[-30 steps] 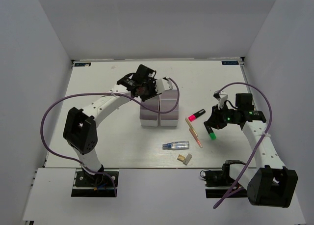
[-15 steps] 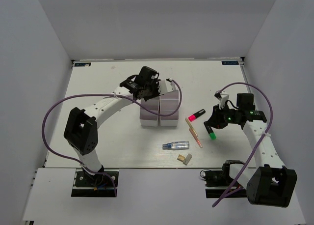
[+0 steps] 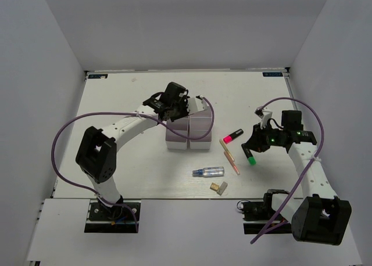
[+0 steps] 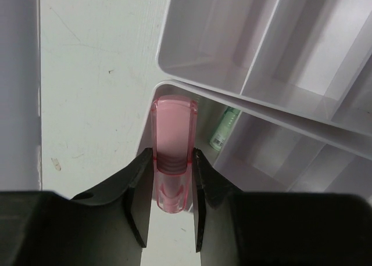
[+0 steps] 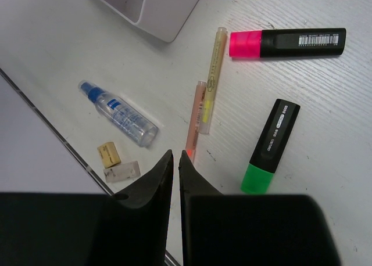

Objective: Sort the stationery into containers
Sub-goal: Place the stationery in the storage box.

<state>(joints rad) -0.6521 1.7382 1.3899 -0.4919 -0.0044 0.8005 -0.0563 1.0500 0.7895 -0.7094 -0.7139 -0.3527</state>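
White, scuffed table (image 3: 128, 167), plain grey-white walls (image 3: 186, 28) on three sides. Left fingers (image 4: 138, 190) clamp a pink capsule (image 4: 172, 144) over the corner of a tray (image 4: 263, 139). Right fingers (image 5: 152, 187) shut, empty, above the table.

**Stationery and two trays: items and positions**

- Left tray (image 3: 176, 144) and right tray (image 3: 201, 140): white plastic, three square compartments each. They stood side by side and touching.
- Pink capsule (image 4: 172, 121): translucent. It was clamped lengthwise in the left gripper (image 4: 172, 161), with its rounded end over a tray's corner compartment.
- Green capsule (image 4: 224, 128): pale, lying in that same compartment.
- Pink-capped marker (image 5: 288, 43) and green-capped marker (image 5: 270, 146): black barrels, lying flat and apart, right of the trays.
- Orange pen (image 5: 195, 121) and yellowish pen (image 5: 214, 77): thin, lying alongside each other with their ends overlapping.
- Clear tube (image 5: 119, 115): blue-capped, lying on its side.
- Tan blocks (image 5: 108, 153): two, just beside each other, near the tube.
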